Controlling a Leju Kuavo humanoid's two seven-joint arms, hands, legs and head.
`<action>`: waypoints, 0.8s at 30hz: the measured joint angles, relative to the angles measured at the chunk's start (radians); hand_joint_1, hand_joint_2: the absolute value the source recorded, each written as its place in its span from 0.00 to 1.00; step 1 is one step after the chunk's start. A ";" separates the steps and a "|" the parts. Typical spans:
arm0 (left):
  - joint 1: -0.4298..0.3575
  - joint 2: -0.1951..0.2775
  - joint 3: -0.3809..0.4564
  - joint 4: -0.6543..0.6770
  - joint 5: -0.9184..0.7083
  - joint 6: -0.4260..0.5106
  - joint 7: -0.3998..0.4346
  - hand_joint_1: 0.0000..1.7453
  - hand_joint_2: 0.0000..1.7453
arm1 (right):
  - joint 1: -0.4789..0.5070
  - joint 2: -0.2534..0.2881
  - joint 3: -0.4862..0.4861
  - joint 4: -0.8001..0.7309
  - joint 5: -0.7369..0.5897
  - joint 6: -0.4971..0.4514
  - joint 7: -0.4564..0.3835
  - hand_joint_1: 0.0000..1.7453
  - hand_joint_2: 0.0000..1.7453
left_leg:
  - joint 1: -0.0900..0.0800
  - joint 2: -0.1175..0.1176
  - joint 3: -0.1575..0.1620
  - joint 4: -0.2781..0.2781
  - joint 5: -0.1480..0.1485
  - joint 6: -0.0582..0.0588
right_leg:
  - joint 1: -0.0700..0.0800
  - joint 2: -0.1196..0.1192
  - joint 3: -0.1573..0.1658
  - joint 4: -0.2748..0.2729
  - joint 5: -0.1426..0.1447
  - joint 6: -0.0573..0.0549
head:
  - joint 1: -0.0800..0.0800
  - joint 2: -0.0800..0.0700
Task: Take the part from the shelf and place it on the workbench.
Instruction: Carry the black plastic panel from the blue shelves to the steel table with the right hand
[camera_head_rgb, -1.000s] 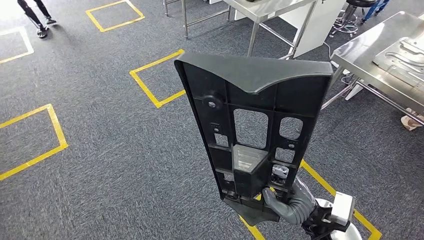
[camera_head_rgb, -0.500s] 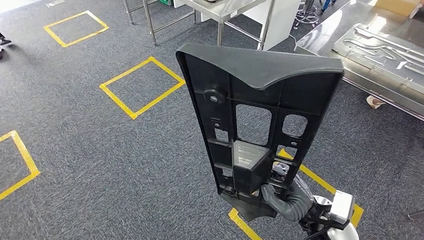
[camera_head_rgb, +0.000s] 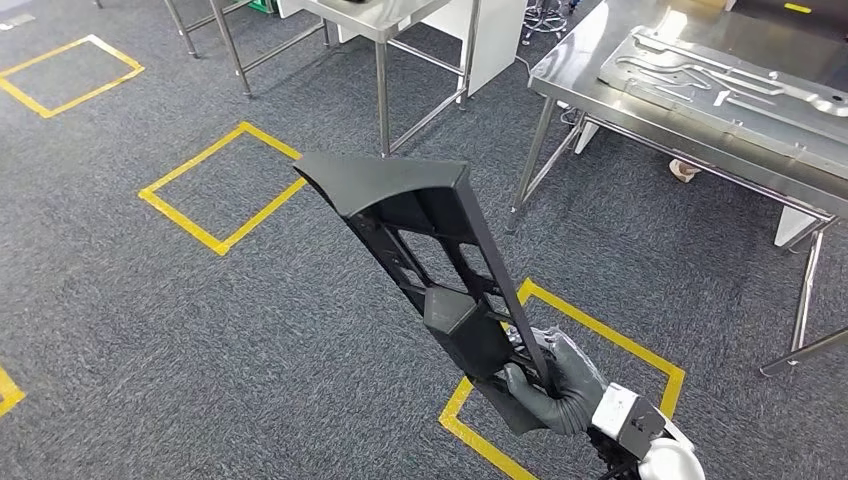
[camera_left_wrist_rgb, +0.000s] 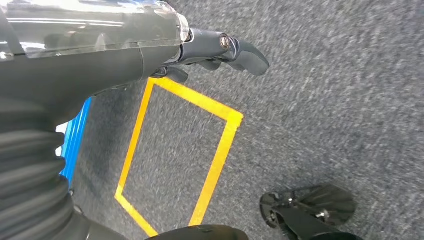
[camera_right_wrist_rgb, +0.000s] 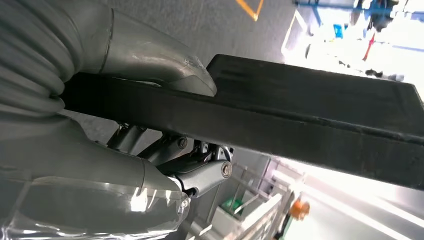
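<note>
The part (camera_head_rgb: 420, 235) is a long black plastic panel with ribs and cut-outs. My right hand (camera_head_rgb: 555, 385) grips it by its lower end and holds it up, tilted to the left, over the carpet. In the right wrist view the thumb (camera_right_wrist_rgb: 150, 60) lies across the part's dark edge (camera_right_wrist_rgb: 310, 115). The steel workbench (camera_head_rgb: 680, 122) stands at the upper right, apart from the part. My left hand (camera_left_wrist_rgb: 220, 50) hangs over the floor with nothing in it, its fingers loosely extended.
A flat stamped metal sheet (camera_head_rgb: 730, 72) lies on the workbench. A second steel table (camera_head_rgb: 395, 18) stands at the top middle. Yellow tape squares (camera_head_rgb: 215, 190) mark the grey carpet, one of them (camera_head_rgb: 600, 335) under my right hand.
The camera has turned, so the floor marks slid left and the workbench came nearer. The part has swung in my right hand from face-on to nearly edge-on, leaning left.
</note>
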 joint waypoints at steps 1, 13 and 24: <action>0.000 0.000 0.000 0.000 0.000 0.000 0.000 0.00 1.00 | 0.000 0.000 0.000 0.000 0.002 -0.003 0.000 1.00 1.00 | -0.002 0.008 0.004 0.001 -0.004 -0.006 | 0.005 -0.012 0.016 -0.032 0.005 -0.006 | 0.000 0.000; -0.009 0.017 -0.013 0.000 -0.005 0.003 0.008 0.00 1.00 | 0.040 -0.010 0.000 -0.032 -0.132 0.073 -0.108 1.00 1.00 | 0.002 -0.079 -0.125 0.235 -0.063 -0.029 | 0.007 0.122 0.039 -0.047 -0.008 -0.047 | 0.000 0.000; -0.016 0.024 -0.015 0.000 -0.004 0.003 0.004 0.00 1.00 | 0.034 -0.009 -0.001 -0.028 -0.132 0.081 -0.113 1.00 1.00 | 0.007 -0.079 -0.047 0.006 0.040 0.021 | 0.002 0.077 -0.066 0.145 -0.109 0.011 | 0.000 0.000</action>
